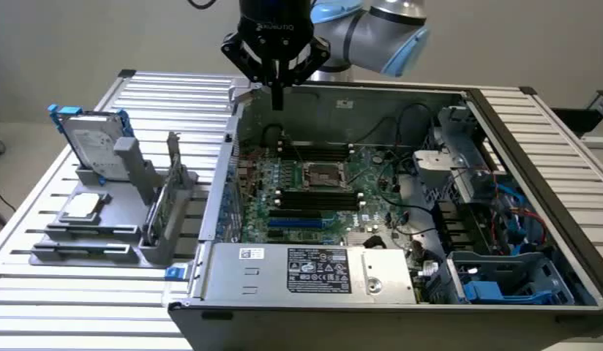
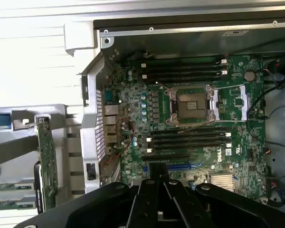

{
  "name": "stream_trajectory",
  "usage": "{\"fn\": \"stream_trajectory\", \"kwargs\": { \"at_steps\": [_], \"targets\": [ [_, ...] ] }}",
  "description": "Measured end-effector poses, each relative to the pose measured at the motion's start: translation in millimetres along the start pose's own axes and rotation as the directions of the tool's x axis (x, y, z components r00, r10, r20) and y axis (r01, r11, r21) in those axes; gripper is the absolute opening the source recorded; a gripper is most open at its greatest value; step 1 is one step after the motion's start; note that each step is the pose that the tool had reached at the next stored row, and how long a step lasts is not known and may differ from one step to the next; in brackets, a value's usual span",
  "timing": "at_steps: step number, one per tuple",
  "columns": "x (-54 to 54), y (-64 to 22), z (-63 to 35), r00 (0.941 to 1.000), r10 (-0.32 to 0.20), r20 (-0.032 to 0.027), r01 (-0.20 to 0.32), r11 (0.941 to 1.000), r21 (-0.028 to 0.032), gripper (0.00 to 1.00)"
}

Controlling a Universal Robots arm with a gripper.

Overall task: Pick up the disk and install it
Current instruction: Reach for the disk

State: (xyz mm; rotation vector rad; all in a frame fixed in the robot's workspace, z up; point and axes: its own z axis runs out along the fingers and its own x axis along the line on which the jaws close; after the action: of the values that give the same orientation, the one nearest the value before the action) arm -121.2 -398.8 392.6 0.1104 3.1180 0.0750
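Disk point(image 1: 90, 142) stands upright in a grey plastic rack point(image 1: 155, 241) on the slatted metal worktop point(image 1: 47, 300), at the exterior view's left, well apart from the tool point(image 1: 277, 102). It is a flat silver-grey slab with a white label, edged by a bright blue plastic frame. The tool hangs over the back wall of the open computer case point(image 1: 531, 186), its fingers pressed together and holding nothing. By my judgement the pick-up has not begun; a grasp calls for fingers spread across the slim, hard-edged frame.
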Motion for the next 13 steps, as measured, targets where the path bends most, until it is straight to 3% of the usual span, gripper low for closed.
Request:
{"fn": "stream_trajectory", "kwargs": {
  "at_steps": [11, 13],
  "targets": [
    [0.3, 0.0, 0.0, 1.0, 0.0, 0.0, 0.0, 1.0, 0.0, 0.11],
    [6.2, 0.4, -0.1, 1.0, 0.0, -0.0001, 0.0, 1.0, 0.0001, 0.11]
  ]
}}
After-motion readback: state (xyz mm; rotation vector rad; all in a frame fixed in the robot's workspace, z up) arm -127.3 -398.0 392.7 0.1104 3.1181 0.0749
